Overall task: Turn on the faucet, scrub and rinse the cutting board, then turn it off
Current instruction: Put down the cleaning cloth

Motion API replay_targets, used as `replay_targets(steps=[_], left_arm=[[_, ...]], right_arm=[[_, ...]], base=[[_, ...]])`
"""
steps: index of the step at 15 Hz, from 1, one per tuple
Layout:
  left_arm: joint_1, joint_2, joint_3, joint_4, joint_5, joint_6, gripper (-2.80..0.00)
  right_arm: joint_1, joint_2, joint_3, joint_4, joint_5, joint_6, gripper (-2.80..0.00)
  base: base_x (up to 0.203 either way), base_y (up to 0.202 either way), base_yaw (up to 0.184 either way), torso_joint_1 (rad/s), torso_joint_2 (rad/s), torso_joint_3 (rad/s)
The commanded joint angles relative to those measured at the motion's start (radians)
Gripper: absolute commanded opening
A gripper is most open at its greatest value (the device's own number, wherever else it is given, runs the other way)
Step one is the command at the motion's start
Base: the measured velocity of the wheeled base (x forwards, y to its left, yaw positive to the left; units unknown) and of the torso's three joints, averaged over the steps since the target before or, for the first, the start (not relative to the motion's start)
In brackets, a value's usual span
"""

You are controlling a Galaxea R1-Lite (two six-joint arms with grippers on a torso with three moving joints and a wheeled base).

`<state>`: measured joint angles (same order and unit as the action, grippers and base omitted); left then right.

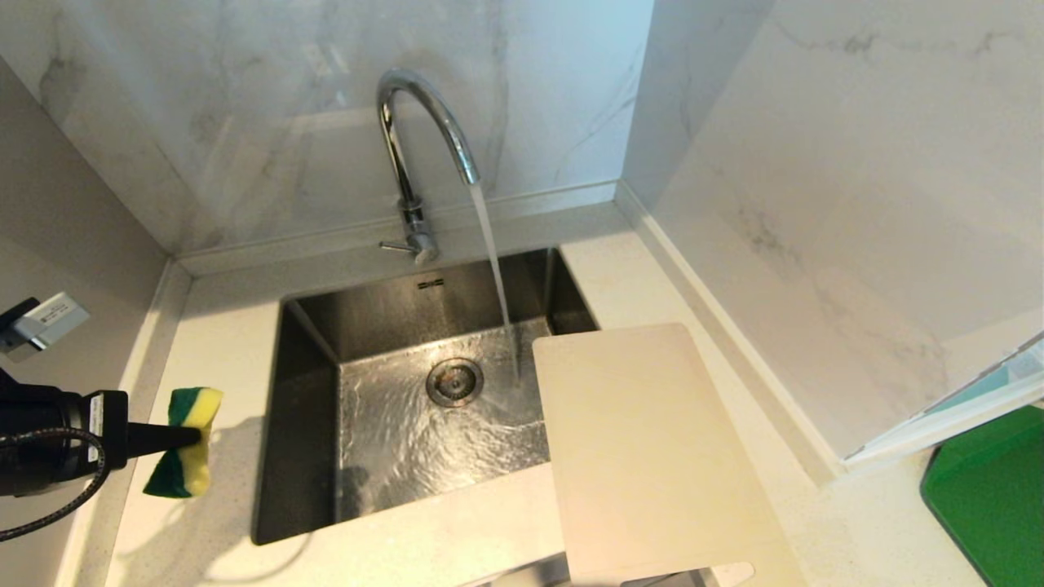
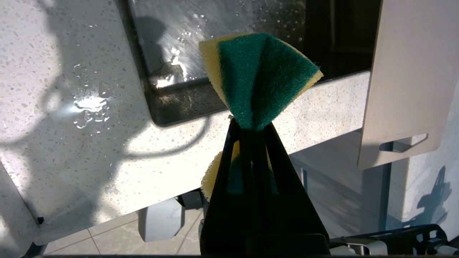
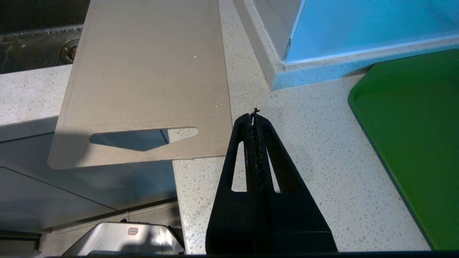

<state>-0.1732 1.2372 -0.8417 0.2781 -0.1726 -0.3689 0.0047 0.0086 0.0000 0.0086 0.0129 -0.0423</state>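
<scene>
Honestly nothing here is readable. There's a small dark mark on the back wall of the sink [image 1: 310,391], just below the base of the faucet [image 1: 416,155], which is just the overflow slot. A white label [image 1: 50,316] sits on the robot's arm hardware well left of the sink, with print too small to read. In the right wrist view a small red-edged tag [image 3: 132,231] sits on a metal part below the counter edge, also illegible.

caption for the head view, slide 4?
Faucet running into the sink; left gripper shut on sponge beside it, cutting board bridging the sink's right edge.
</scene>
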Motion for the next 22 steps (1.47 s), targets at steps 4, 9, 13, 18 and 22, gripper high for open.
replay_targets(steps=[4, 9, 13, 18, 22], left_arm=[[0.000, 0.046, -0.006, 0.003, 0.061, 0.042, -2.80], [0.004, 0.134, 0.001, 0.024, 0.269, 0.116, -2.80], [0.005, 0.171, 0.079, 0.028, 0.268, 0.106, -2.80], [0.080, 0.222, 0.180, -0.102, 0.224, 0.084, -2.80], [0.097, 0.314, 0.235, -0.207, 0.223, 0.082, -2.80]], right_arm=[[0.000, -0.009, 0.002, -0.001, 0.001, 0.001, -2.80], [0.000, -0.009, 0.002, -0.001, 0.001, -0.001, -2.80], [0.000, -0.009, 0.002, -0.001, 0.000, -0.001, -2.80], [0.000, -0.009, 0.002, -0.001, -0.001, -0.004, -2.80], [0.000, -0.009, 0.002, -0.001, -0.001, -0.002, -2.80]], base=[[0.000, 0.000, 0.000, 0.000, 0.00, 0.000], [0.000, 0.000, 0.000, 0.000, 0.00, 0.000], [0.000, 0.000, 0.000, 0.000, 0.00, 0.000], [0.000, 0.000, 0.000, 0.000, 0.00, 0.000], [0.000, 0.000, 0.000, 0.000, 0.00, 0.000]])
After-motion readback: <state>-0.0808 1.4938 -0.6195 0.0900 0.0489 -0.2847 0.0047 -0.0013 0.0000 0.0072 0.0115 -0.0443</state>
